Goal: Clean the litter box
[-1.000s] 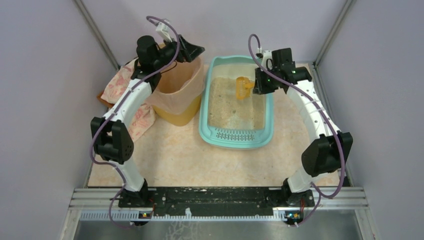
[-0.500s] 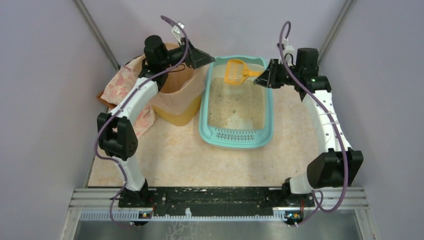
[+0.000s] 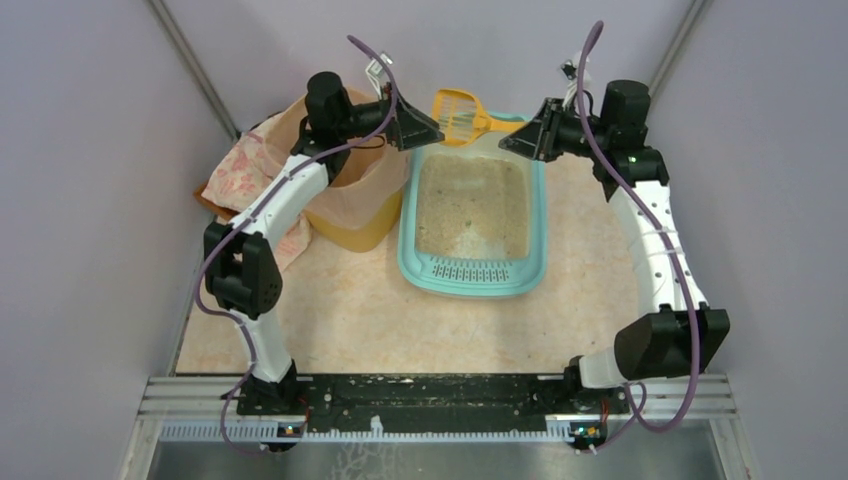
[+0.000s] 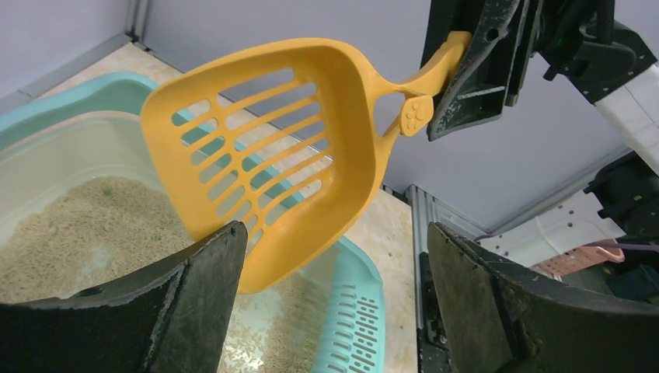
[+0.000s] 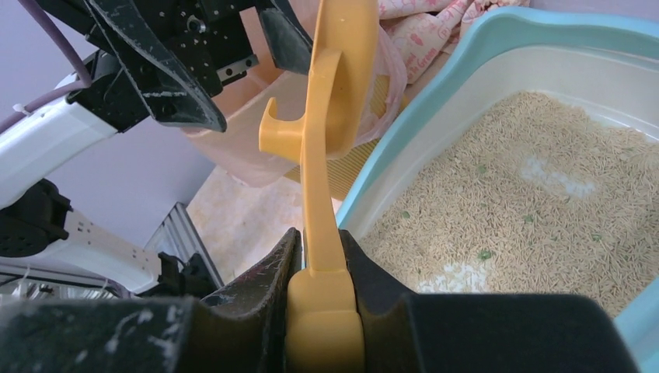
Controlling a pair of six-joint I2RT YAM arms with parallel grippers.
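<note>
The teal litter box (image 3: pixel 412 262) lies mid-table, with beige litter (image 3: pixel 470 205) in it and its slotted grille at the near end. My right gripper (image 3: pixel 512 140) is shut on the handle of a yellow slotted scoop (image 3: pixel 458 115) and holds it in the air over the box's far left corner. In the right wrist view the handle (image 5: pixel 320 194) is pinched between the fingers of the right gripper (image 5: pixel 320 241). My left gripper (image 3: pixel 428 130) is open beside the scoop's head. In the left wrist view the scoop (image 4: pixel 264 163) hangs just beyond the wide-apart fingers of the left gripper (image 4: pixel 336 233), with nothing lying in it.
A round yellow bin with a peach liner (image 3: pixel 355 200) stands left of the litter box, under the left arm. A pink patterned cloth (image 3: pixel 240 165) lies to the left of the bin. Purple walls close in on both sides and at the back.
The right gripper has lifted the scoop out of the litter and carried it slightly back. The left gripper has moved right from over the bin towards the scoop.
</note>
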